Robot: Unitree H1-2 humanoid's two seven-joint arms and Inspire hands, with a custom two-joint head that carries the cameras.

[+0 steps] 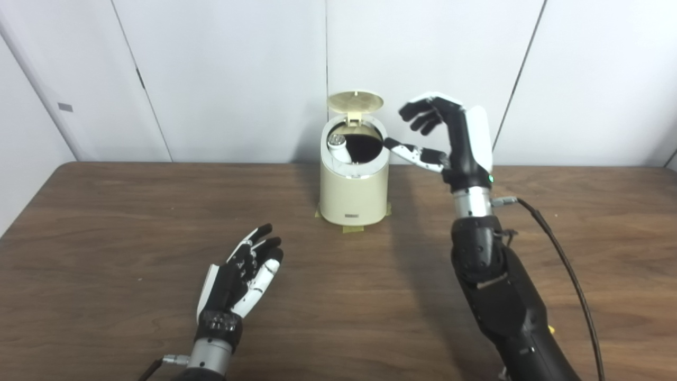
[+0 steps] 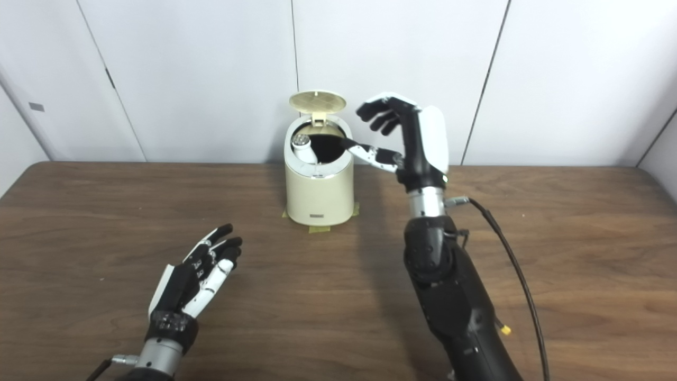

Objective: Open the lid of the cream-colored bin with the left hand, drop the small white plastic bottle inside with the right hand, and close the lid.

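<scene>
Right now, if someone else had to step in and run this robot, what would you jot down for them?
Left hand: open, empty, low over the table, in front of the bin.
Right hand: open, empty, raised beside the bin's right rim.
Lid: standing up, open.
Small white bottle: already in the bin, leaning against the left inner wall.
Done: lid opened, bottle dropped in.
Left: close the lid.
</scene>
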